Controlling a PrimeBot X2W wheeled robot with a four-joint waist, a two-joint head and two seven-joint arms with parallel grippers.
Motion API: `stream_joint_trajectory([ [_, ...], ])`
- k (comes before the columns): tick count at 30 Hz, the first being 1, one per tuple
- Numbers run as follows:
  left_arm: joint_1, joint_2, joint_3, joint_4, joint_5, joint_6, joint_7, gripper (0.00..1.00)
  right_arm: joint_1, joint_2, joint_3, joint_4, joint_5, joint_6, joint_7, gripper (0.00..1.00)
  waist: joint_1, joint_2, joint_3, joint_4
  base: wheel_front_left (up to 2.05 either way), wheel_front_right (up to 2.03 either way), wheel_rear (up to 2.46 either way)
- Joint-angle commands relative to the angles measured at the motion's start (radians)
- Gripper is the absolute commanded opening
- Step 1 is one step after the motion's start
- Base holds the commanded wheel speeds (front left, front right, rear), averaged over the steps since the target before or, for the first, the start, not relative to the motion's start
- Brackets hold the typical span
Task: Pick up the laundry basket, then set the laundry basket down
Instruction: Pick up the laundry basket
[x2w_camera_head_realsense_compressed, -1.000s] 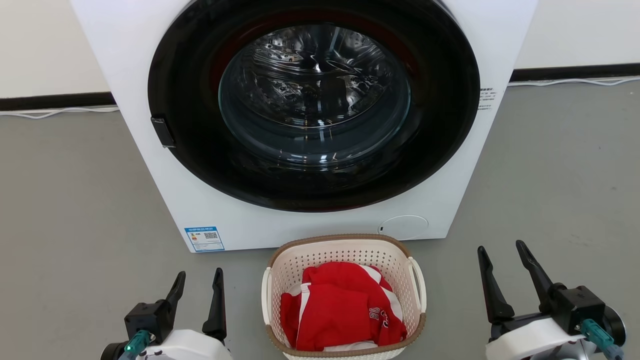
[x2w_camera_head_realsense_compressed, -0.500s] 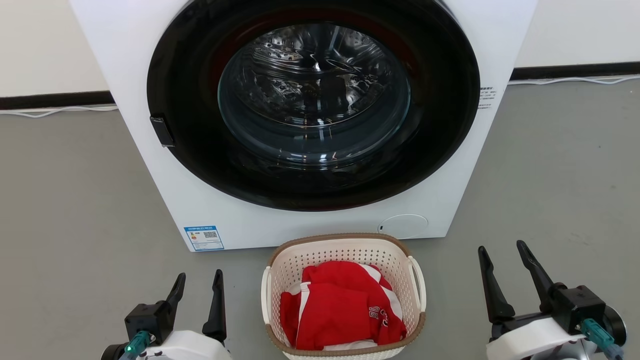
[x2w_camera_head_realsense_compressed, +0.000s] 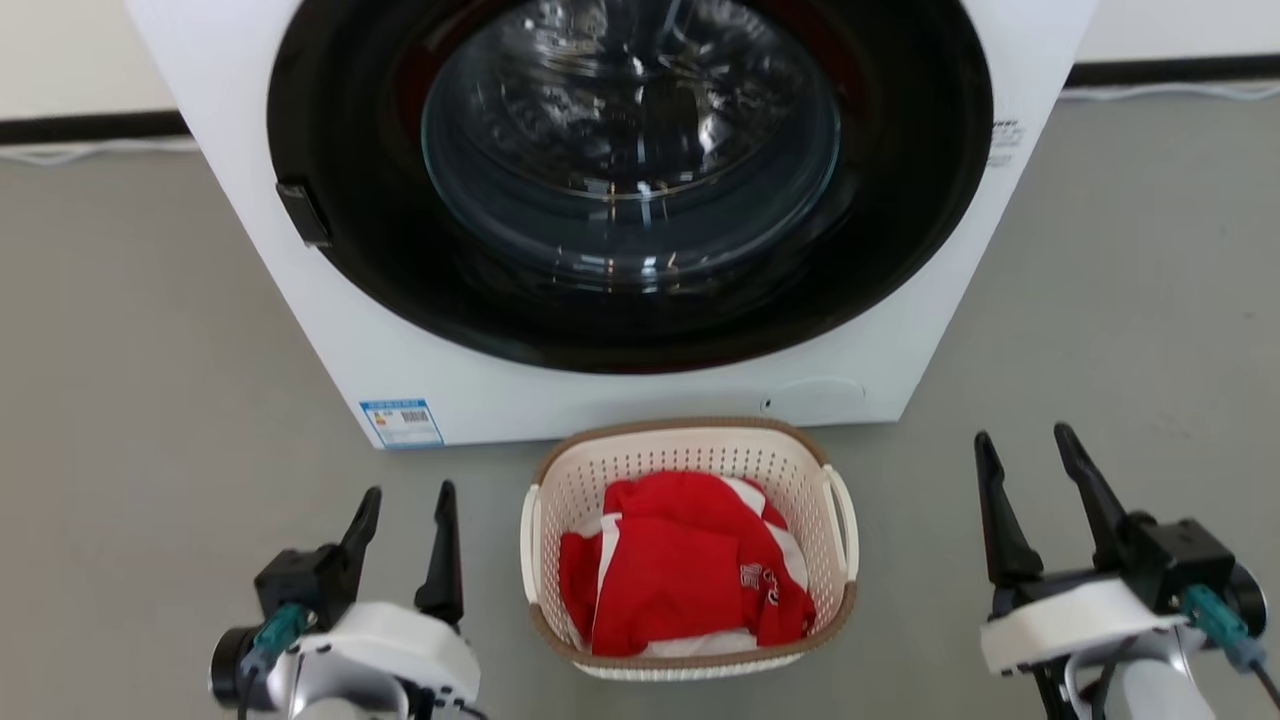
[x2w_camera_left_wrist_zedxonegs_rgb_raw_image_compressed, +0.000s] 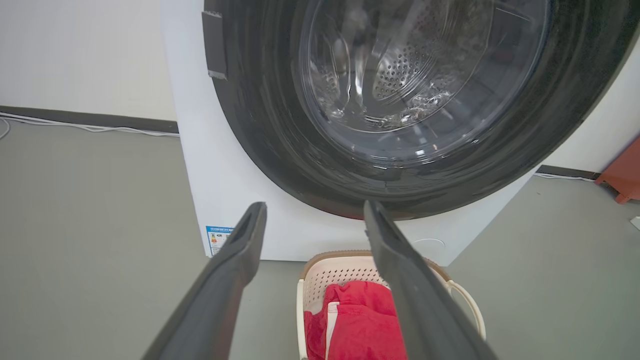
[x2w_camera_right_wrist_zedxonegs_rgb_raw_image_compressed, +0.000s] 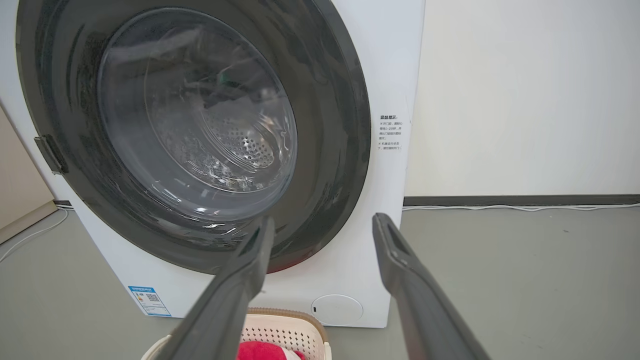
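Left claw (x2w_camera_head_realsense_compressed: 408, 492) and right claw (x2w_camera_head_realsense_compressed: 1023, 434) are spread wide and empty. The laundry basket (x2w_camera_head_realsense_compressed: 690, 452) rests on the floor (x2w_camera_head_realsense_compressed: 150, 400) between them, clear of both. They flank it, probably to take its white handles (x2w_camera_head_realsense_compressed: 848, 530). Just beyond it stands the washing machine (x2w_camera_head_realsense_compressed: 480, 400).

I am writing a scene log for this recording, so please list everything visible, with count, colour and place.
washing machine: 1, white with black round door, behind the basket
laundry basket: 1, cream with brown rim, on the floor before the machine
garment: at least 1, red and white, inside the basket
label: 1, blue, machine's lower front corner
cable: at least 1, white, along the wall's foot
floor: grey
wall: pale
unclear object: 1, reddish-brown, right edge of left wrist view
left gripper: 1, dark fingers, open, left of basket
right gripper: 1, dark fingers, open, right of basket
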Motion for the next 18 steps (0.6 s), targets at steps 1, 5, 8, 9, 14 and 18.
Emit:
stream_joint_trajectory([
  [1, -0.061, 0.01, 0.018, -0.011, -0.014, 0.008, -0.01, 1.0, -0.053, 0.0, 0.019, -0.011, -0.012, 0.007, -0.013, 1.0, 0.0, 0.0, 0.034, 0.001, 0.0, 0.0, 0.0],
  [5, -0.122, 0.01, -0.017, 0.052, -0.038, 0.016, -0.01, 1.0, -0.11, 0.007, 0.016, 0.05, -0.034, 0.007, -0.013, 1.0, 0.0, 0.0, 0.093, 0.003, 0.0, 0.0, 0.0],
  [8, -0.183, 0.01, -0.048, 0.123, -0.059, 0.021, -0.01, 1.0, -0.16, 0.009, 0.029, 0.139, -0.051, 0.007, -0.013, 1.0, 0.0, 0.0, 0.142, 0.003, 0.0, 0.0, 0.0],
  [9, -0.204, 0.01, -0.059, 0.146, -0.062, 0.025, -0.01, 1.0, -0.181, 0.01, 0.036, 0.168, -0.054, 0.007, -0.013, 1.0, 0.0, 0.0, 0.159, 0.002, 0.0, 0.0, 0.0],
  [14, -0.306, 0.01, -0.103, 0.239, -0.087, 0.035, -0.01, 1.0, -0.277, 0.004, 0.066, 0.301, -0.064, 0.007, -0.013, 1.0, 0.0, 0.0, 0.245, -0.006, 0.0, 0.0, 0.0],
  [18, -0.379, 0.01, -0.134, 0.296, -0.118, 0.042, -0.01, 1.0, -0.347, -0.007, 0.081, 0.368, -0.067, 0.007, -0.013, 1.0, 0.0, 0.0, 0.315, -0.014, 0.0, 0.0, 0.0],
])
